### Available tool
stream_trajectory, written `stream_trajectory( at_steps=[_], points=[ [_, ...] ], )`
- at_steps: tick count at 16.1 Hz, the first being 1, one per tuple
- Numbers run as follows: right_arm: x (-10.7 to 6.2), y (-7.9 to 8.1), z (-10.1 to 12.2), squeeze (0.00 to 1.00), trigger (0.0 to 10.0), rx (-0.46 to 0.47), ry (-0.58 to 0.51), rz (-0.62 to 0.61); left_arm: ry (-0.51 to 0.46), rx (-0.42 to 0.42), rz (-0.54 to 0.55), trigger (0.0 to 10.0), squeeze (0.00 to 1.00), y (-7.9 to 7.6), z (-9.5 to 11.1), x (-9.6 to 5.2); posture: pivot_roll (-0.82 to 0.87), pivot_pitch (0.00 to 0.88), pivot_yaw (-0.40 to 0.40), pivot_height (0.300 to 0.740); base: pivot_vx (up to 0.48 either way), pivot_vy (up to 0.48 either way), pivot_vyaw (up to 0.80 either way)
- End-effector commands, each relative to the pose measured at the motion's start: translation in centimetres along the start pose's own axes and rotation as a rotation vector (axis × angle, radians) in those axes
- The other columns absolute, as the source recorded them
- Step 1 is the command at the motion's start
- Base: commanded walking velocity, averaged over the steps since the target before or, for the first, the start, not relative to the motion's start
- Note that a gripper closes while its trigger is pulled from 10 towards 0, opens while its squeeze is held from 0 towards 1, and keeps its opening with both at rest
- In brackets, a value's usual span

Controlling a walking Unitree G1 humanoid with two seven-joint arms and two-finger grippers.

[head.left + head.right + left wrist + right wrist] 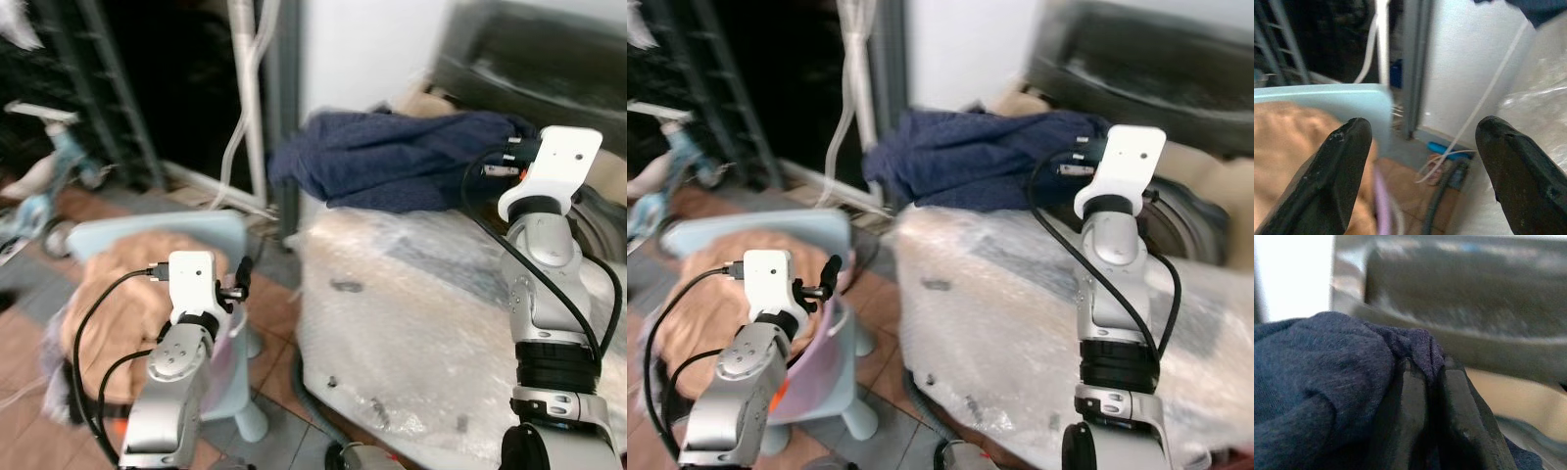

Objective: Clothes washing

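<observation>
1. Step in hand, as I judge it: loading laundry. My right gripper (1430,382) has a fold of the navy garment (392,157) and looks to be carrying it toward the washer.
2. Right gripper fingers: pinched nearly closed, with a ridge of navy cloth squeezed between the two black fingers (1408,406), seen in the right wrist view. In the head views the gripper sits at about 2 o'clock, at the right end of the garment.
3. Garment location: heaped on the top back edge of a plastic-wrapped appliance (411,313), against the white wall (362,49), at roughly 1 o'clock in the head view.
4. Long axis: runs about 9-to-3 across the frame. The bunched left end droops over the appliance edge toward 9 o'clock; the gripped end points to 3 o'clock, toward the dark washer opening (529,59).
5. Left gripper (1420,147): fingers spread wide, holding nothing. It hangs low between 8 and 9 o'clock, just beside a pale blue plastic chair (147,235) piled with tan clothing (108,294).
6. Next move, my guess: lift and drag the navy garment toward 3 o'clock into the drum. That calls for enough lift that the drooping left end clears the wrap, and the pinch is thin, so slip is a risk.
7. Frames are motion-blurred; I can't tell the drum interior.
</observation>
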State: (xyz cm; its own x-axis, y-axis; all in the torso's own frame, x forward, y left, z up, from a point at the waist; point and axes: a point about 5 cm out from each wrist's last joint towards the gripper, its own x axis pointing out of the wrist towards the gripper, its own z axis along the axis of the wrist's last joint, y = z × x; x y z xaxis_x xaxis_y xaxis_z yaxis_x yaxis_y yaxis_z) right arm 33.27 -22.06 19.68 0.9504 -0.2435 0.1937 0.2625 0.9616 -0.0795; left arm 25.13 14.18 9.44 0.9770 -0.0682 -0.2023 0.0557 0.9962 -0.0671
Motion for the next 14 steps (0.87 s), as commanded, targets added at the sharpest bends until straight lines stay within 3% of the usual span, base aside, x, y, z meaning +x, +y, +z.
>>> stream_trajectory(
  at_steps=[1, 6, 9, 11, 12, 14],
  points=[
    [0.0, -0.3, -0.1, 0.0, 10.0, -0.02, 0.009, -0.039, 0.002, -0.01, 0.019, 10.0, 0.0, 0.4, 0.1, 0.0, -0.02, 0.0, -0.008, 0.74, 0.0, 0.0, -0.8],
    [-0.2, -3.6, -2.0, 0.0, 10.0, -0.203, 0.129, -0.256, 0.014, -0.004, 0.016, 10.0, 0.0, 0.4, -0.1, 0.1, -0.02, 0.0, -0.007, 0.74, 0.0, 0.0, -0.8],
    [-0.3, -3.1, -1.7, 0.0, 10.0, -0.21, 0.107, -0.245, 0.019, -0.003, 0.017, 10.0, 0.0, 0.5, -0.1, 0.1, -0.02, 0.0, -0.005, 0.74, 0.0, 0.0, -0.63],
    [-0.4, -1.5, -1.7, 0.0, 10.0, -0.148, 0.094, -0.172, 0.019, 0.001, 0.018, 10.0, 0.0, 0.5, -0.1, 0.1, -0.02, 0.0, -0.004, 0.74, 0.0, 0.0, 0.0],
    [-0.5, -1.3, -1.7, 0.95, 10.0, -0.137, 0.09, -0.161, 0.019, -0.001, 0.016, 10.0, 0.0, 0.4, -0.1, 0.1, -0.02, 0.0, -0.006, 0.74, 0.0, 0.0, 0.0],
    [-0.7, -0.5, -1.4, 1.0, 10.0, -0.13, 0.066, -0.13, 0.025, -0.012, 0.002, 10.0, 0.0, 0.3, -0.2, 0.1, -0.02, 0.0, -0.007, 0.74, 0.0, 0.0, 0.0]
  ],
)
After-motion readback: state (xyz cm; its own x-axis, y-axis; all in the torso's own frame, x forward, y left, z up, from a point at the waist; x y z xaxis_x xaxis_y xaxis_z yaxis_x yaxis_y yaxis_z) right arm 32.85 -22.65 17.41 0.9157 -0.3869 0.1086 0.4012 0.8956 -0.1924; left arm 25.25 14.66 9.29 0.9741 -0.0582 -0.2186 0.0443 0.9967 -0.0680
